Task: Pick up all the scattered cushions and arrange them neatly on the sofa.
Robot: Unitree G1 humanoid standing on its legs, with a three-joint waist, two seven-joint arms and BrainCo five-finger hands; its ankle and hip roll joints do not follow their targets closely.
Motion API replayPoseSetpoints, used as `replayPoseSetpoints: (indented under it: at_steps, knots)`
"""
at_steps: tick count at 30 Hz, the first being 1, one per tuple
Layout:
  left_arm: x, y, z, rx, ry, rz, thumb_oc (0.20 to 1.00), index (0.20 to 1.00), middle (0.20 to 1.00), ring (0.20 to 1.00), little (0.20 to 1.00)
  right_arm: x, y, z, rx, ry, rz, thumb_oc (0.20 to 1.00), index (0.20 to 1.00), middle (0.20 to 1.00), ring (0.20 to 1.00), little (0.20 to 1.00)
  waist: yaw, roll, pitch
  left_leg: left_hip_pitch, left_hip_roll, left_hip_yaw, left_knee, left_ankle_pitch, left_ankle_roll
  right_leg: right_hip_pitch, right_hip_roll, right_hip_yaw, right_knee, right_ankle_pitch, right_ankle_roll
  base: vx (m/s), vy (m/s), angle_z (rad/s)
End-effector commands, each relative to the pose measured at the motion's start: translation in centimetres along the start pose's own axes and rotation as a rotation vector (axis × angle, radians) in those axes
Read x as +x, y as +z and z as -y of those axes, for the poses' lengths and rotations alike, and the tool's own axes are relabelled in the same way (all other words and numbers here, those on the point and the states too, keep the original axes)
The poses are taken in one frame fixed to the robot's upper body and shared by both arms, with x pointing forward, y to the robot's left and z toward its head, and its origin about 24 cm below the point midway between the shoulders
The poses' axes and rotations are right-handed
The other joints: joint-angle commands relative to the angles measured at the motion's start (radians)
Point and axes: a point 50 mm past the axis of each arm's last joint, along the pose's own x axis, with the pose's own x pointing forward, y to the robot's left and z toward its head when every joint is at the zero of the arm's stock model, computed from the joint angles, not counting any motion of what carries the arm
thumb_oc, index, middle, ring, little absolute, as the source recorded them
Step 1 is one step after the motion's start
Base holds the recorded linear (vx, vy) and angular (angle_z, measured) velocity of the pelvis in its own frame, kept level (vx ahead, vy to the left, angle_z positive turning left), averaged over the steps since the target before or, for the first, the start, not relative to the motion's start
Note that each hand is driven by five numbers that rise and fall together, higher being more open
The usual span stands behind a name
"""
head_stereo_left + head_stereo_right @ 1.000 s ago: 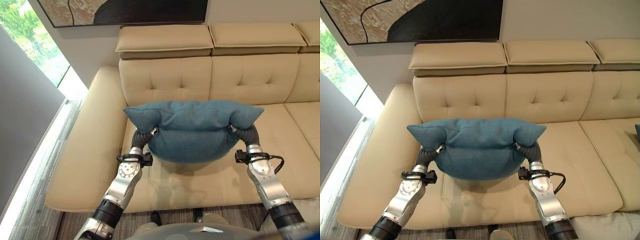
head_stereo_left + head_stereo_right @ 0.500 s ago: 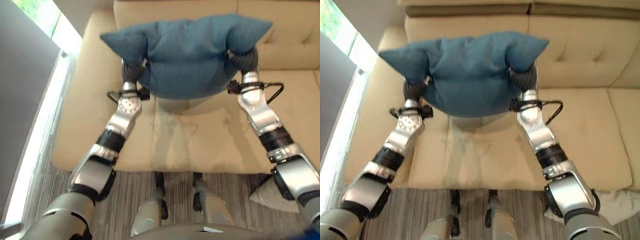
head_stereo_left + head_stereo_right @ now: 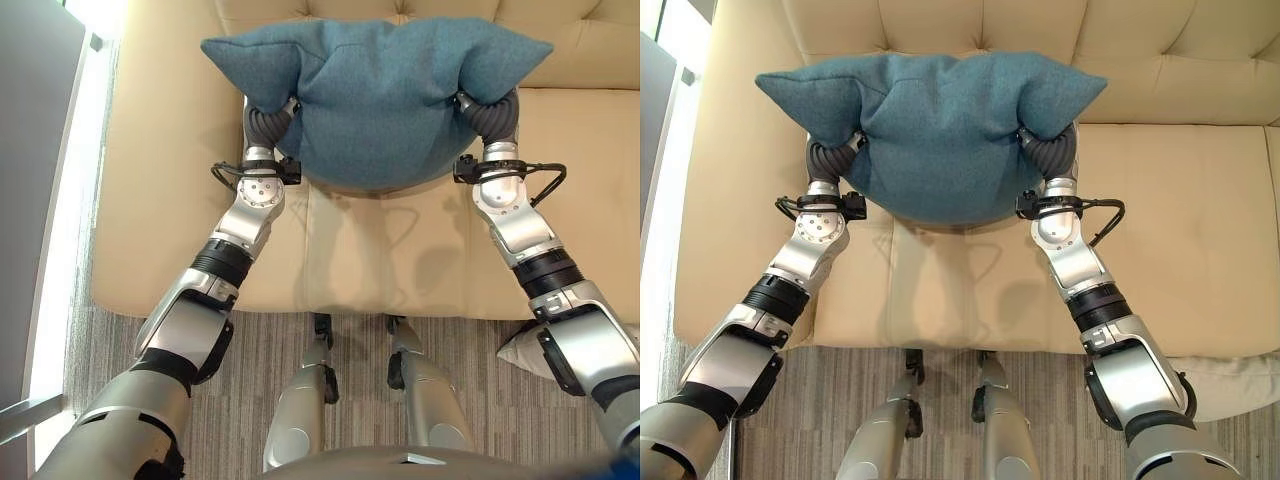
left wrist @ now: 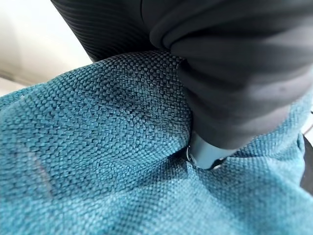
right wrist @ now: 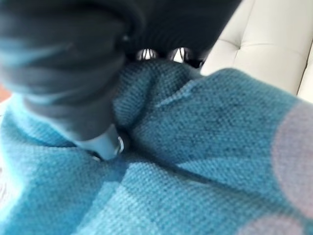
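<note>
A teal cushion [image 3: 375, 95] hangs above the left seat of the beige sofa [image 3: 160, 200], held up by its two top corners. My left hand [image 3: 264, 125] is tucked under the cushion's left corner. In the left wrist view its thumb [image 4: 210, 152] digs into the bunched teal cloth [image 4: 98, 161]. My right hand [image 3: 496, 115] grips the right corner the same way. Its thumb [image 5: 103, 142] pinches a fold of the cushion [image 5: 205, 132]. The cushion sags between the two hands and casts a shadow on the seat below.
A pale cushion [image 3: 1240, 385] lies on the striped grey carpet [image 3: 250, 350] at the sofa's front right. The sofa's wide left armrest [image 3: 730, 180] borders the seat. A bright window strip [image 3: 60, 200] runs along the left.
The camera has tilted down, so the sofa's headrests have left the view and the floor has come in. Both hands still hold the cushion over the seat.
</note>
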Motion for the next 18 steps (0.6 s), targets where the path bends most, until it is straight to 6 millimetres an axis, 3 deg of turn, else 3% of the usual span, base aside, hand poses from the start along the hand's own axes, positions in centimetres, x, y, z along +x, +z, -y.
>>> replayPoseSetpoints:
  at_steps: [1,2,7,10,12,17,18]
  knots:
    - [1.9,5.7,2.4,-0.001,-0.092,0.232,1.000,1.000,1.000,1.000,1.000,2.1,6.2,-1.9,0.093,0.022,0.253,0.567,0.567,0.567,0.567,0.567,-0.002,0.010,-0.030,-0.028,-0.018,-0.028,0.005,-0.027,-0.064,0.009,-0.031,0.028,0.120,-0.160,0.111,0.00,0.000,0.00]
    - [2.1,5.3,2.4,-0.015,-0.082,0.200,1.000,1.000,1.000,1.000,1.000,2.2,6.3,-2.0,0.082,0.000,0.258,1.000,1.000,1.000,1.000,1.000,-0.005,0.015,-0.026,-0.040,-0.019,-0.027,0.005,-0.025,-0.066,-0.006,-0.033,0.029,0.120,-0.156,0.111,0.00,0.000,0.00]
    - [3.3,4.7,0.7,-0.010,-0.034,0.138,1.000,1.000,1.000,1.000,1.000,3.7,6.4,-0.3,-0.091,-0.097,0.273,1.000,1.000,1.000,1.000,1.000,-0.011,0.024,-0.032,-0.054,-0.027,-0.025,0.005,-0.026,-0.068,-0.014,-0.034,0.036,0.107,-0.143,0.117,0.00,0.000,0.00]
    - [4.4,3.9,-3.6,0.023,0.053,0.076,1.000,1.000,1.000,1.000,1.000,5.3,3.7,2.9,-0.160,-0.200,0.112,1.000,1.000,1.000,1.000,1.000,-0.007,0.027,-0.049,-0.045,-0.032,-0.017,0.005,-0.034,-0.066,-0.002,-0.037,0.045,0.092,-0.137,0.119,0.02,0.000,-0.03]
    - [5.0,4.1,-6.5,0.001,0.133,0.058,1.000,1.000,1.000,1.000,1.000,6.3,3.0,5.2,-0.193,-0.253,0.047,1.000,1.000,1.000,1.000,1.000,-0.004,0.026,-0.054,-0.034,-0.035,-0.016,0.005,-0.036,-0.067,0.008,-0.037,0.052,0.091,-0.138,0.119,0.02,-0.003,-0.06]
    - [4.8,3.4,-9.1,-0.079,0.211,0.024,1.000,1.000,1.000,1.000,1.000,6.4,1.8,7.9,-0.193,-0.315,-0.030,1.000,1.000,1.000,1.000,1.000,-0.003,0.022,-0.056,-0.013,-0.032,-0.016,0.005,-0.041,-0.068,0.032,-0.036,0.050,0.079,-0.137,0.120,0.01,-0.003,-0.02]
    - [4.8,3.6,-10.2,-0.094,0.239,0.031,1.000,1.000,1.000,1.000,1.000,6.4,1.3,9.2,-0.202,-0.348,-0.054,1.000,1.000,1.000,1.000,1.000,-0.004,0.018,-0.060,-0.008,-0.033,-0.015,0.005,-0.044,-0.068,0.037,-0.034,0.051,0.075,-0.134,0.121,0.00,0.000,0.00]
